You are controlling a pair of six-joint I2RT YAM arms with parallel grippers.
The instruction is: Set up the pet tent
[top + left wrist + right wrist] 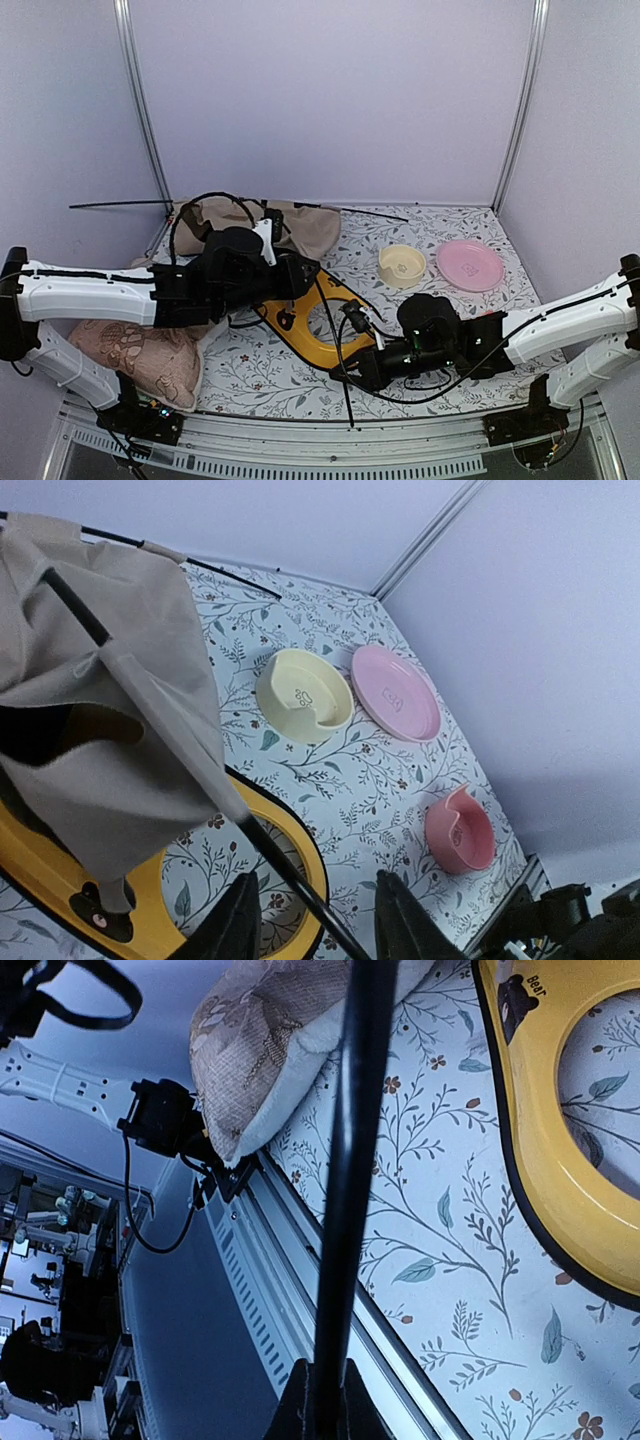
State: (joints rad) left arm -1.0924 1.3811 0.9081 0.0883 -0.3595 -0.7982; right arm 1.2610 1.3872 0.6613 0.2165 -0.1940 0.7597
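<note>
Tan pet tent (300, 228) lies collapsed at back left of the counter (262, 372). Its black pole (345, 1210) passes between the partly open left fingers (238, 925); the right fingers (297, 1405) clamp it near the front.
</note>
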